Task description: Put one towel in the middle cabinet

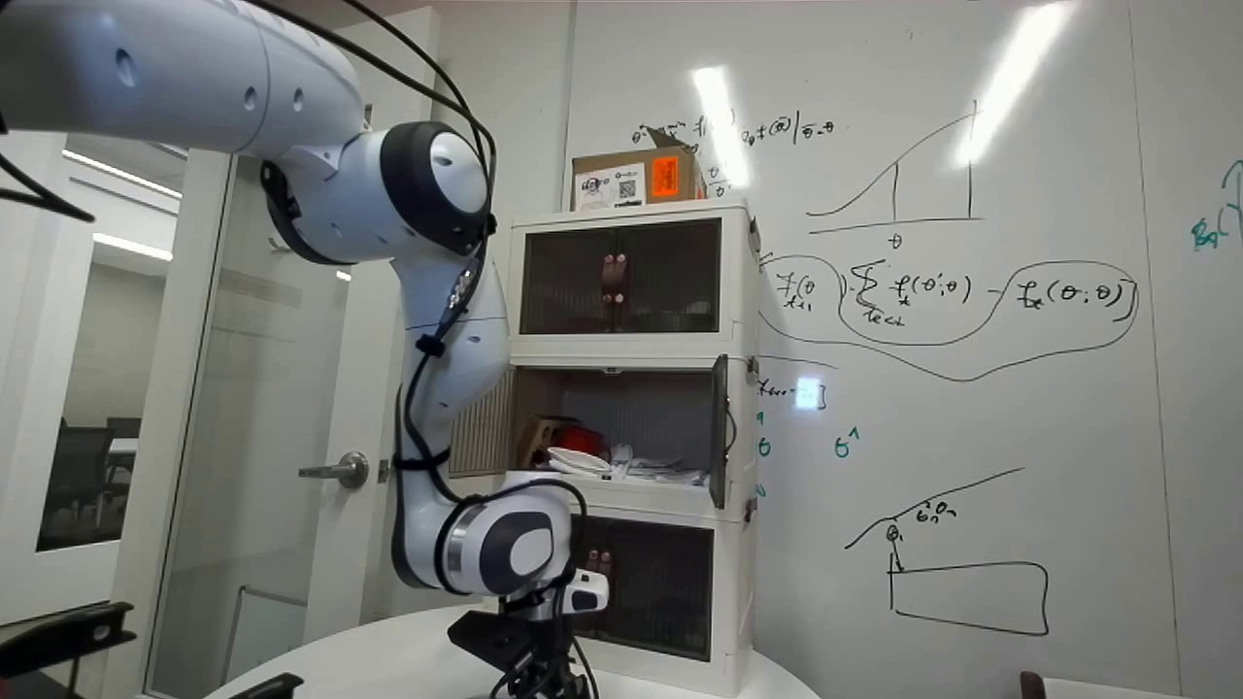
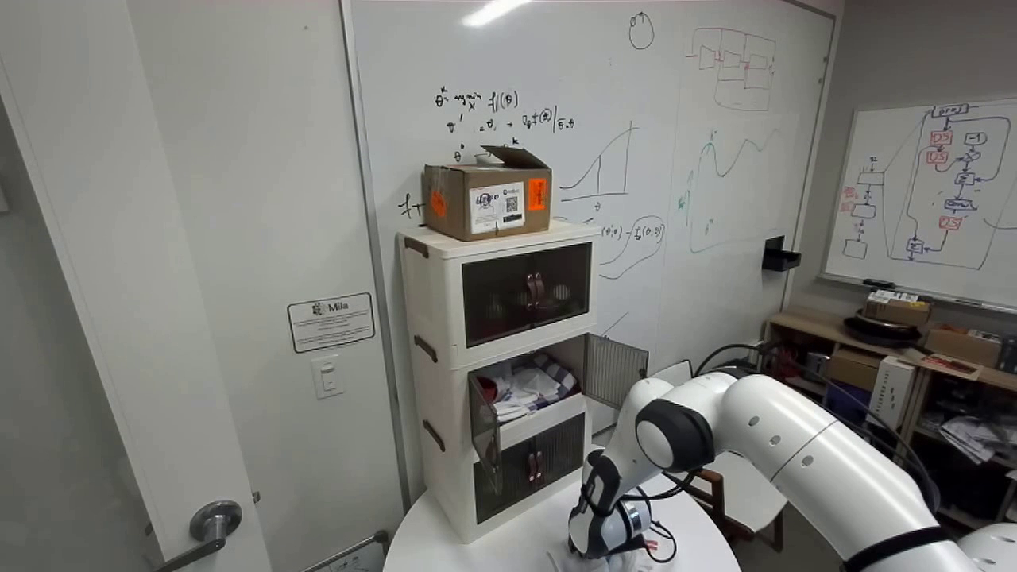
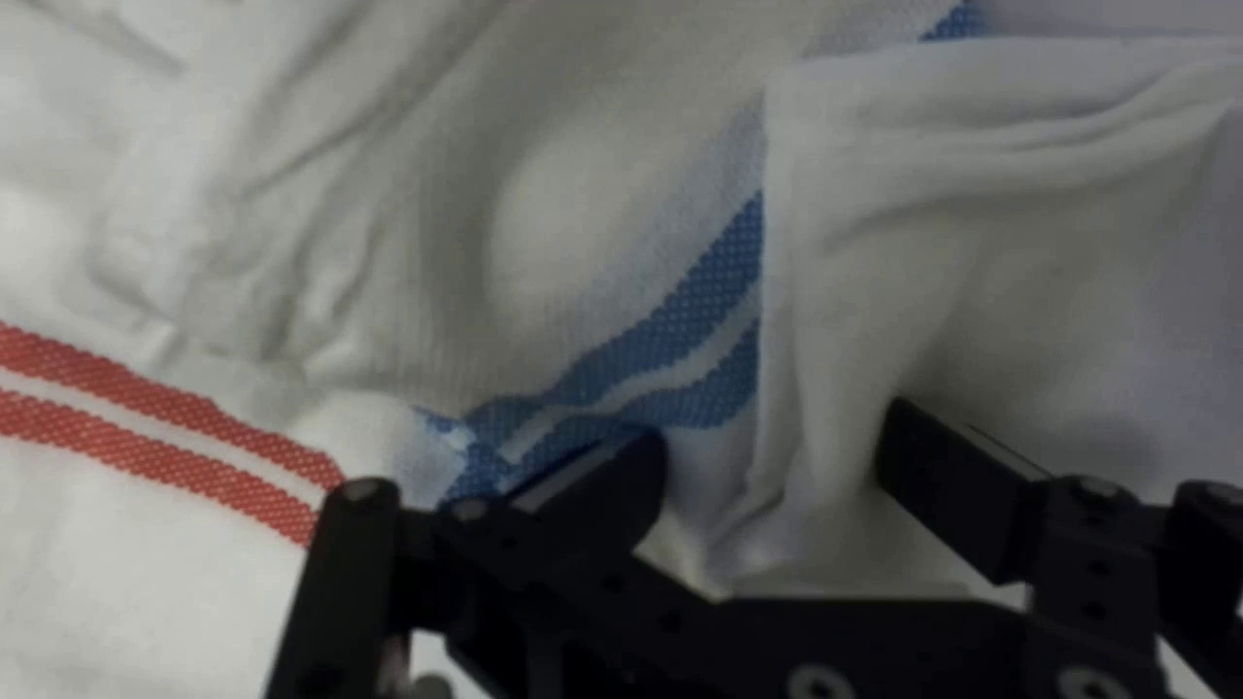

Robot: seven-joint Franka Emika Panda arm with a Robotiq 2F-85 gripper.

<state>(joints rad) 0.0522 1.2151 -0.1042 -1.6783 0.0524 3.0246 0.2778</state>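
A wide whiteboard (image 2: 675, 103) covered in formulas and hand-drawn curves backs the room; in an exterior view "f(θ)" can be picked out in black near its top, and a single θ stands under a rising curve. A smaller board (image 2: 882, 218) carries a flow diagram with "-1" in a box and red two-letter tags too blurred to settle. Above a light switch (image 2: 327, 377), a framed sign (image 2: 330, 322) reads "Mila", its lines of print too small to read. On top of the white cabinet stack (image 2: 441, 318) sits a cardboard box (image 2: 496, 176) with orange stickers (image 2: 537, 195) and a white label (image 2: 486, 216) that has a QR code and illegible handwriting.

The stack stands on a round white table (image 2: 433, 552). Its top and bottom tiers are closed, while the middle cabinet (image 1: 631, 495) has both doors (image 2: 616, 369) swung open, with white cloths (image 2: 531, 388) and something red (image 1: 580, 440) inside.

The arm (image 2: 826, 469) bends down to the table beside the stack, and the towel (image 3: 583, 194), white with a blue double stripe, lies there under the gripper (image 3: 772, 456). Red-striped cloth (image 3: 146, 505) adjoins it; whether that is the same piece I cannot tell. In the wrist view the fingers (image 3: 612, 485) stand well apart, with a loose fold of white cloth lying unclamped between them; whether either finger touches it I cannot tell.
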